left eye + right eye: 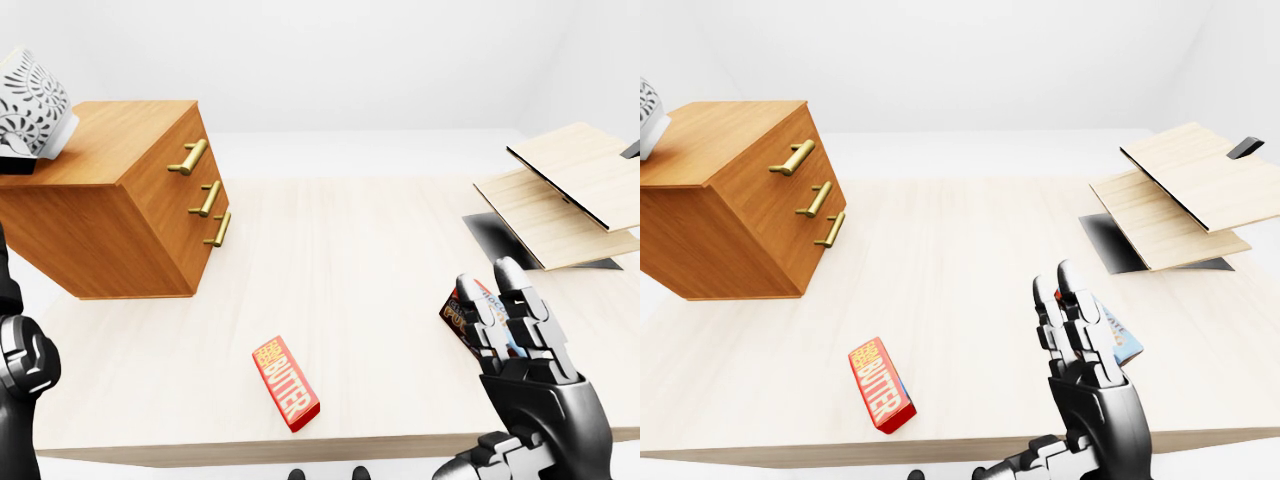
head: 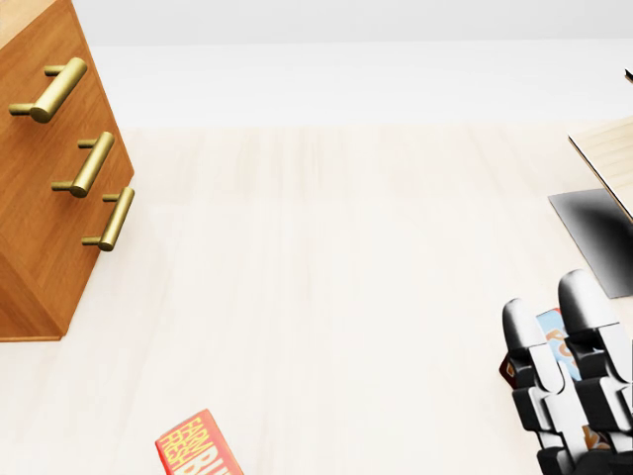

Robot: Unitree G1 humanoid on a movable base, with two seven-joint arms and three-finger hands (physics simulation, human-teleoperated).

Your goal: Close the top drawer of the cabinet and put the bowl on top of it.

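While the patterned bowl (image 1: 30, 100) sits tilted at the cabinet's (image 1: 120, 215) top left corner, drawers flush, right hand (image 1: 528, 365) hovers above the table (image 1: 380, 250), fingers spread, empty; left hand out of frame, grip untellable

The cabinet (image 1: 120, 215) is warm orange-brown wood with brassy gold handles (image 1: 188, 157). The bowl (image 1: 30, 105) is white with a dark lacy pattern. The surface (image 1: 350, 260) is pale, faintly grained wood. The butter box (image 1: 287, 383) is red with pale lettering. The right robot hand (image 1: 525, 365) is glossy black with dark grey fingers.
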